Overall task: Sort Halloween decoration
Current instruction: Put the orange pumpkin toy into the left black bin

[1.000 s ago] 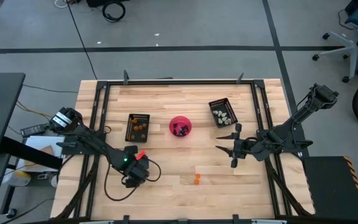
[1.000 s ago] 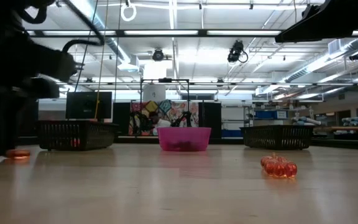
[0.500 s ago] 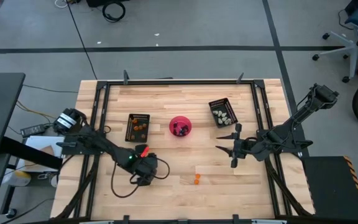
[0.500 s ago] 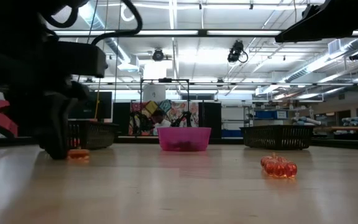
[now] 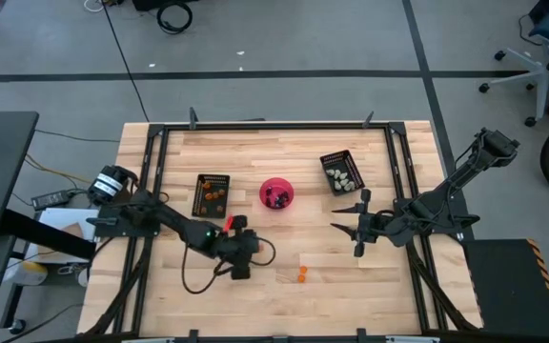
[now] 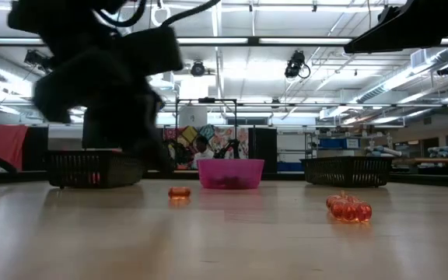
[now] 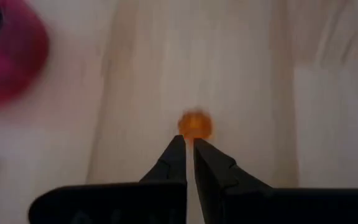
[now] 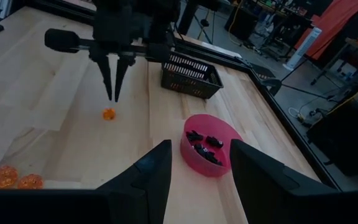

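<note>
A small orange bead (image 7: pixel 194 124) lies on the bare table just ahead of my left gripper (image 7: pixel 188 144), whose fingers are shut and point down. The right wrist view shows a gap between the left gripper (image 8: pixel 114 94) and the bead (image 8: pixel 108 114). In the low view the bead (image 6: pixel 179 193) rests on the wood. A cluster of orange trinkets (image 5: pixel 300 274) lies farther right and nearer. My right gripper (image 5: pixel 349 227) hovers open on the table's right side. The pink bowl (image 5: pixel 276 193) holds black trinkets.
A black tray (image 5: pixel 212 194) holding orange pieces stands left of the bowl. Another black tray (image 5: pixel 341 171) with whitish-grey pieces stands to its right. A black cable loops above the table by the left arm (image 5: pixel 198 276). A black frame (image 5: pixel 274 125) edges the table.
My left gripper has travelled toward the table's right edge, along the near half of the table. The orange bead has moved across the wood the same way, staying close to the fingertips. The right arm has kept still.
</note>
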`<action>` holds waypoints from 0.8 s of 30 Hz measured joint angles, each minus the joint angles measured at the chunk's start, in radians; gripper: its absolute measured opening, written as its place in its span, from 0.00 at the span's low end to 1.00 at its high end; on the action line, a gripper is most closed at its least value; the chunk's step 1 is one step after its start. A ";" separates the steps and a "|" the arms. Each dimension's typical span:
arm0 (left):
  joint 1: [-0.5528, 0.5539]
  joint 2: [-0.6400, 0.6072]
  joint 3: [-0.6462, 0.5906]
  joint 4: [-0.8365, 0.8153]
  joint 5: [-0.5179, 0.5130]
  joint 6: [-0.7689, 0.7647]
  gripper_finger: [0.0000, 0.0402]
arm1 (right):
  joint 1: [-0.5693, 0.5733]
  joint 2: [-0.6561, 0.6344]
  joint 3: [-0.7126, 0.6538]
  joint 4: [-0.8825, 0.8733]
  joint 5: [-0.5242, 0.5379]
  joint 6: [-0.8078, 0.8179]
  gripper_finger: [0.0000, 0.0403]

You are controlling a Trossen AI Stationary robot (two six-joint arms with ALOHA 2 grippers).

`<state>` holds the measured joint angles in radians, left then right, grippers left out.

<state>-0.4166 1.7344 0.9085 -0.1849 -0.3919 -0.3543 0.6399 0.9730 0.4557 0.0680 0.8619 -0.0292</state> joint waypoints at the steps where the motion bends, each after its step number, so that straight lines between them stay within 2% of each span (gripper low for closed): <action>1: 0.010 0.000 0.000 0.036 0.000 0.022 0.03 | 0.000 0.000 0.000 0.000 0.000 0.000 0.41; 11: 0.052 0.001 -0.018 0.288 0.001 0.185 0.03 | 0.000 0.000 0.000 -0.012 0.000 0.002 0.41; 18: 0.051 0.001 -0.192 0.720 0.002 0.219 0.03 | 0.000 0.000 0.000 -0.016 -0.007 0.010 0.41; 24: 0.047 0.002 -0.297 0.923 0.003 0.207 0.03 | 0.000 0.000 0.000 -0.009 -0.007 0.010 0.41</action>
<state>-0.3694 1.7359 0.6118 0.7383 -0.3893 -0.1474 0.6399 0.9730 0.4557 0.0587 0.8547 -0.0193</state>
